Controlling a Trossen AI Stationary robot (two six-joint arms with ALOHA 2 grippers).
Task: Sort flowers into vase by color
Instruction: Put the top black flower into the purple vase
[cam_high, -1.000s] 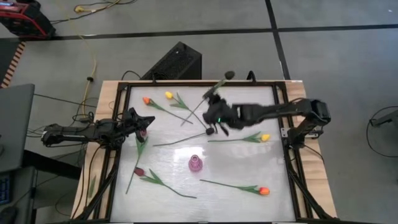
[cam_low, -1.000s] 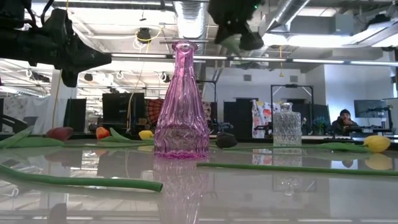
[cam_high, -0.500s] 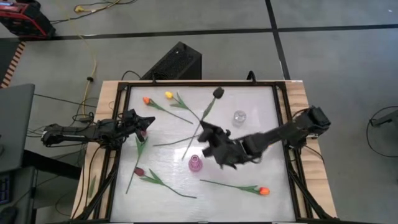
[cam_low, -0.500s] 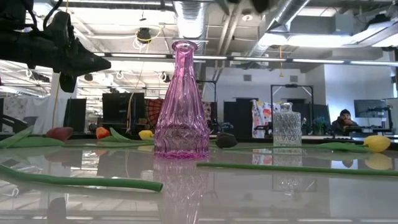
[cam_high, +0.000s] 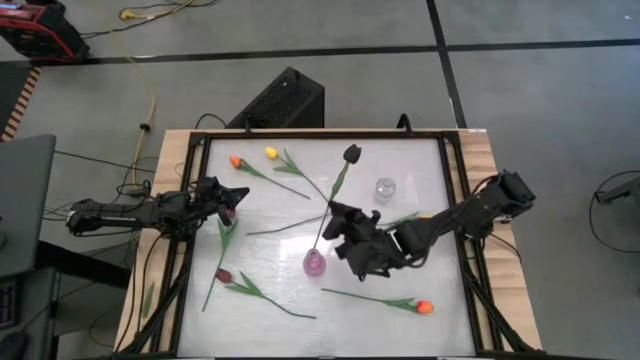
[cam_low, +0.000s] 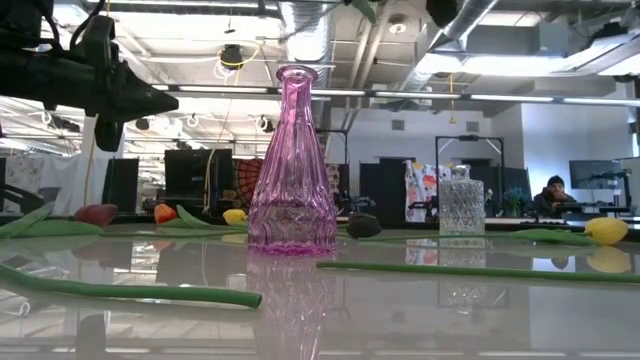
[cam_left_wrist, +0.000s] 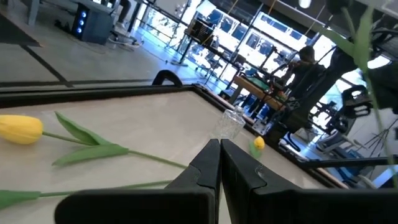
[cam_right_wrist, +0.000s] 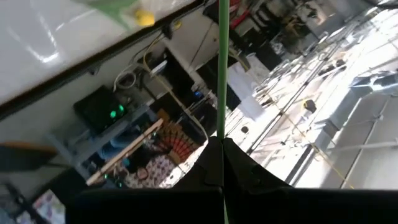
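High view: the dark tulip (cam_high: 351, 153) I'm carrying runs its long stem (cam_high: 334, 196) down toward the pink vase (cam_high: 314, 263), head pointing to the table's far edge and lower end just above the vase mouth. My right gripper (cam_high: 352, 243), clamped shut on that stem, sits just beside the vase. The left gripper (cam_high: 232, 197), closed and empty, waits well apart at the left edge.
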